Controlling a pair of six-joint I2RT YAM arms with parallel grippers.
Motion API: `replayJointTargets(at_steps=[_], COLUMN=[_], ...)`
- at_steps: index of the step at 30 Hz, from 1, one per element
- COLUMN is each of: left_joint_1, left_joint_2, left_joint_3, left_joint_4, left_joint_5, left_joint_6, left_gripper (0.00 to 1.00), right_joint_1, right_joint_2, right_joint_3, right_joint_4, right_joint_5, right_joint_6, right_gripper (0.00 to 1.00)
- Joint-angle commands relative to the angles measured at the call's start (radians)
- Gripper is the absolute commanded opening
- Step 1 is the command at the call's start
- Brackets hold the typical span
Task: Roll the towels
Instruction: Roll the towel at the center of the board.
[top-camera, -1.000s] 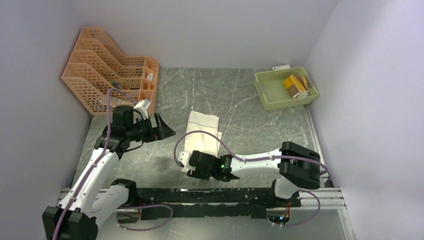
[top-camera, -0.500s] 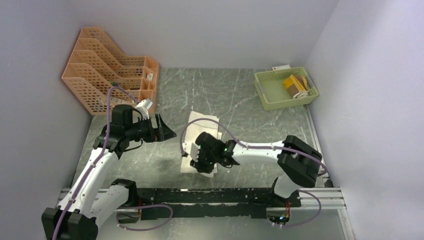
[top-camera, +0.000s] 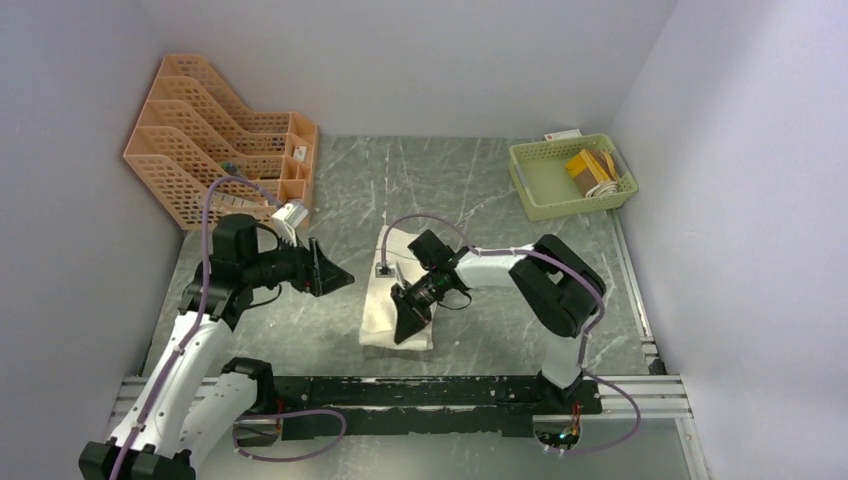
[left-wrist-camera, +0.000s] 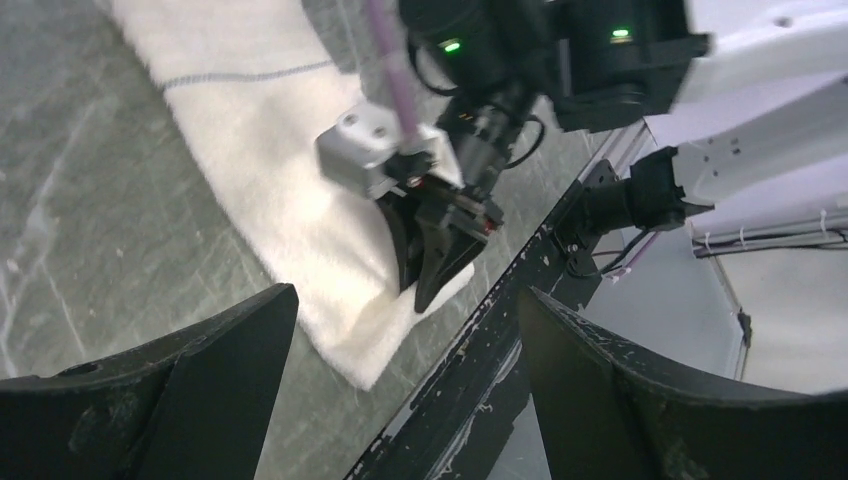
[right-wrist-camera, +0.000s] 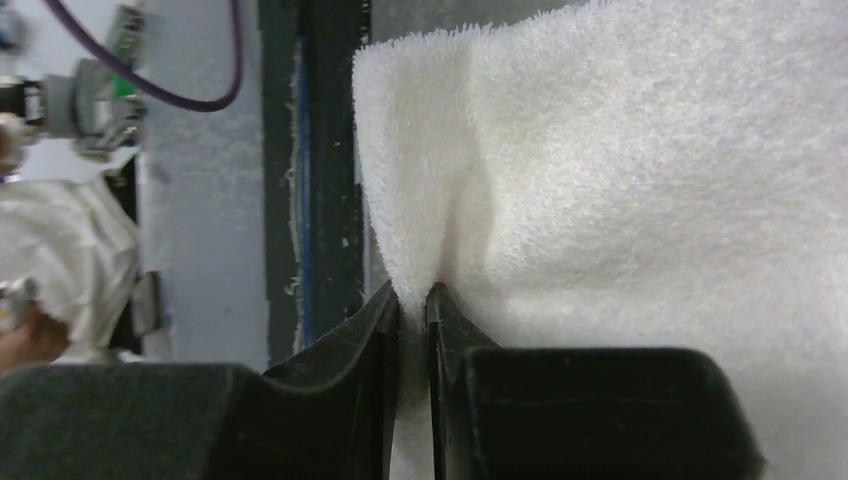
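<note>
A cream-white towel (top-camera: 379, 305) lies lengthwise in the middle of the table. My right gripper (top-camera: 405, 326) is down on its near end. In the right wrist view the right gripper (right-wrist-camera: 413, 296) is shut on a pinched-up fold of the towel (right-wrist-camera: 650, 180) close to its corner. My left gripper (top-camera: 336, 275) hovers open just left of the towel, touching nothing. The left wrist view looks between its wide-open fingers (left-wrist-camera: 200, 350) at the towel (left-wrist-camera: 250, 130) and the right gripper (left-wrist-camera: 437, 272). A mustard-yellow box (top-camera: 586, 166) sits in the green basket (top-camera: 532, 186).
An orange file rack (top-camera: 220, 135) stands at the back left, close behind the left arm. The green basket is at the back right by the wall. A black rail (top-camera: 450, 390) runs along the near table edge, just beyond the towel's near end.
My right gripper turned at the towel's near end and closed on a fold. The left gripper shifted slightly toward the towel, still open.
</note>
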Motion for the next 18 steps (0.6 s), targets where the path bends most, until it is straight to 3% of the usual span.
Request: replayJointTargets(at_steps=[1,7,9,12,18], left_joint_1=[0.008,-0.052,-0.124,-0.261,-0.513], left_joint_2=[-0.04,0.018,0.04,0.11,0.282], left_joint_3=[-0.023,-0.028,-0.024,0.008,0.057], left_joint_4=[0.152,0.216,0.225,0.209,0.236], left_joint_5=[0.129,0.149,0.091,-0.039,-0.26], left_joint_6=[0.061,0.091,0.127,0.19,0.304], left_gripper=[0.92,0.93,0.94,0.93,0.9], right_joint_1=[-0.027,-0.158,-0.209,-0.251,-0.264], right_joint_2=[0.059,0.06,0.078,0.141,0.226], right_joint_3=[0.039,0.053,0.07,0.139,0.145], right_joint_4=[-0.026,0.048,0.015,-0.088,-0.036], right_joint_5=[-0.258,-0.382,-0.4,-0.386,-0.314], right_joint_6=[0.019,0.115,0.109,0.063,0.148], right_gripper=[0.14,0.06,0.0,0.0,0.0])
